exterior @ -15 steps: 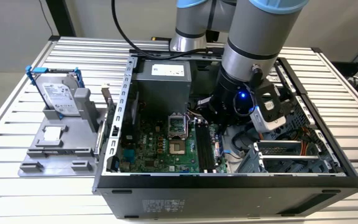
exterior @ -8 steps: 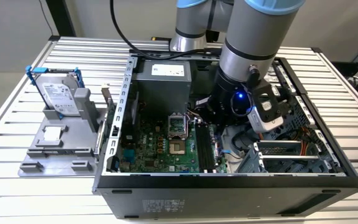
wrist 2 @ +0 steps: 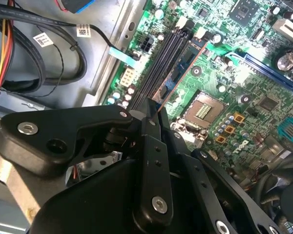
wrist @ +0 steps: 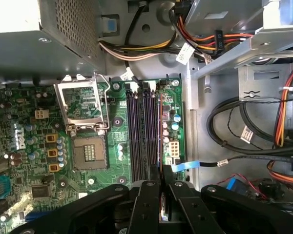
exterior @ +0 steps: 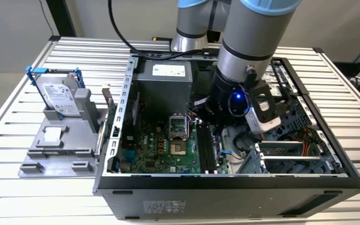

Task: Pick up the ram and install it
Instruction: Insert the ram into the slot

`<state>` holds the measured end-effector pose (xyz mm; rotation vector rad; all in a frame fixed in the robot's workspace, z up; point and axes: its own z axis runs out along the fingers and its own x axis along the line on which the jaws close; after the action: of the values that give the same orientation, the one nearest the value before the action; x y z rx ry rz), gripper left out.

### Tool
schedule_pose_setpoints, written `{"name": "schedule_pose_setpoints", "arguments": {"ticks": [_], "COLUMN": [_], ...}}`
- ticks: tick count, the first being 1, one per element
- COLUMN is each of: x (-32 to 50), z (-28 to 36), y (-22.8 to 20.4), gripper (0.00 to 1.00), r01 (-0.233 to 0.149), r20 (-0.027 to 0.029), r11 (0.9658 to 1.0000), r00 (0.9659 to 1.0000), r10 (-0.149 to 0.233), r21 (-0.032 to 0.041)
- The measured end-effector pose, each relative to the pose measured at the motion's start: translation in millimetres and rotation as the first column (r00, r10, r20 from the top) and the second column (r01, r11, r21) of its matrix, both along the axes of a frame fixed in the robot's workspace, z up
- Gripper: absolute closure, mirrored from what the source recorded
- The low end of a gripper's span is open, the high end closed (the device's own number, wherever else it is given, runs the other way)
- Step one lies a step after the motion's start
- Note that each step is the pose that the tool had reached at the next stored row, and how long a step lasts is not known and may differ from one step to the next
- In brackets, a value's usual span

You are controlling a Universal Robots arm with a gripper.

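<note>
The gripper (wrist: 162, 187) is pinching the ram (wrist: 159, 131) edge-on between nearly closed jaws, and it is hanging over the memory slots (wrist: 142, 134) beside the processor socket (wrist: 88, 126) — needing level, even seating.

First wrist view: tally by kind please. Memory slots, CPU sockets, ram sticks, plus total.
memory slots: 4
CPU socket: 1
ram: 1
Total: 6
</note>
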<state>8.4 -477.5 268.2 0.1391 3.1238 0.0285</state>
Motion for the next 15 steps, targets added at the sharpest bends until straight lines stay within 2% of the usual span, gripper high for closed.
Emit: {"name": "schedule_pose_setpoints", "arguments": {"ticks": [3, 15], "x": [-1.8, -2.2], "z": [-1.9, -23.9], "y": [0.4, 2.2], "gripper": [1.00, 1.00], "r01": [0.000, -0.027], "r20": [-0.0001, -0.0001], "r11": [1.0000, 0.9996], "r00": [1.0000, 0.9996], "r10": [0.000, 0.027], "r21": [-0.0002, -0.0011]}}
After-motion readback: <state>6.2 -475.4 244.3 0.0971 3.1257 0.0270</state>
